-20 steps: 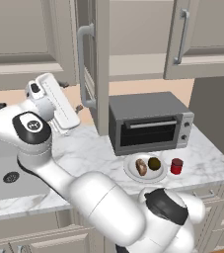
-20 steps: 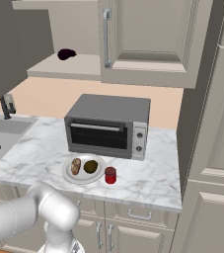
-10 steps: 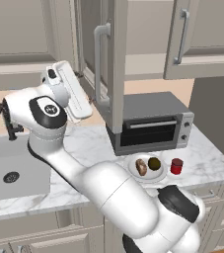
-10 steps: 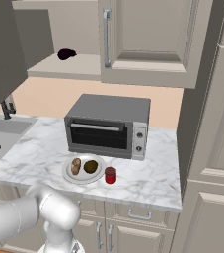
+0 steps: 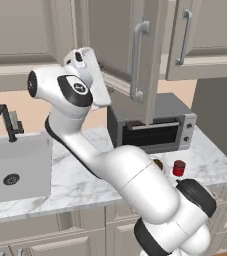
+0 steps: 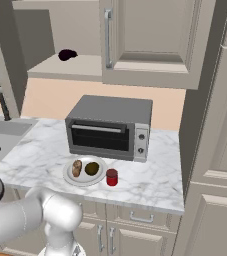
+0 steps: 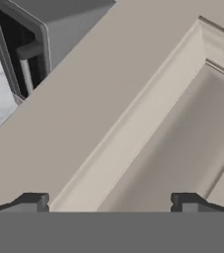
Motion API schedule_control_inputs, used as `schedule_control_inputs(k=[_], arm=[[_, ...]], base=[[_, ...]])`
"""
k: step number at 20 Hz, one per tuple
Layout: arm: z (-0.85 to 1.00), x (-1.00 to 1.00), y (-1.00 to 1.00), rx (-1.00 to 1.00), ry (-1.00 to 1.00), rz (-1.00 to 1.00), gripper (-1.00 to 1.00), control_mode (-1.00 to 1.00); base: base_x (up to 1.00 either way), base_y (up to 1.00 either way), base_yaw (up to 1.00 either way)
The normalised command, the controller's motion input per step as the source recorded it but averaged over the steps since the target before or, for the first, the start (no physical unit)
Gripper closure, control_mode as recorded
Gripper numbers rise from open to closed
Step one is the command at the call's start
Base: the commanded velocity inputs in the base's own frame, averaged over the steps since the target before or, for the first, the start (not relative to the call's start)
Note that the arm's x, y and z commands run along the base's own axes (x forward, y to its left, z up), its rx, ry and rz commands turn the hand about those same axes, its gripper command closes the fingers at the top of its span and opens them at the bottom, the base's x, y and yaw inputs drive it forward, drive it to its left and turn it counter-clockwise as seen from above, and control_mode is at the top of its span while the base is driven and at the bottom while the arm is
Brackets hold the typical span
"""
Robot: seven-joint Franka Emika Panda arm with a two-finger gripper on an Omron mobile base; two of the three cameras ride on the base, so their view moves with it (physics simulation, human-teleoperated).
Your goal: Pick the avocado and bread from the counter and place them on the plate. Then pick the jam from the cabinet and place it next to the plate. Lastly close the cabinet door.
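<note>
My gripper [image 7: 109, 201] is open, and its fingertips stand wide apart right up against the beige panelled face of the cabinet door [image 7: 133, 123]. In the left base view my raised hand [image 5: 92, 75] leans on the half-swung cabinet door [image 5: 152, 50], left of its bar handle [image 5: 139, 60]. On the marble counter [image 6: 150, 180] the white plate [image 6: 67, 175] carries the bread [image 6: 77, 168] and the avocado [image 6: 91, 168]. The red jam [image 6: 112, 177] jar stands on the counter just right of the plate. The jam [image 5: 179, 167] also peeks out beside my arm.
A grey toaster oven [image 6: 110, 125] sits behind the plate. The cabinet shelf [image 6: 80, 67] holds a small dark object [image 6: 67, 54]. The sink [image 5: 15, 165] and its faucet [image 5: 7, 122] lie to the left. A closed cabinet door [image 6: 155, 35] hangs above the oven.
My hand has pushed the cabinet door, so its handle has swung to the right in the left base view. Plate, food and jam have stayed put.
</note>
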Motion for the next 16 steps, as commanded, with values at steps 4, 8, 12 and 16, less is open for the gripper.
schedule_control_inputs(k=[4, 8, 12, 16], arm=[[0.0, 0.64, -0.74, 0.14, 0.0, 0.07, -1.0, -1.0], [0.0, 0.93, -0.69, 0.12, 0.0, 0.11, -1.0, -1.0], [0.0, 0.86, -0.69, 0.11, 0.0, 0.13, -1.0, -1.0], [-0.04, 0.78, -0.75, 0.1, 0.0, 0.16, -1.0, -1.0]], base=[[0.0, 0.0, 0.0], [0.0, 0.0, 0.0], [0.0, 0.0, 0.0], [0.0, 0.0, 0.0]])
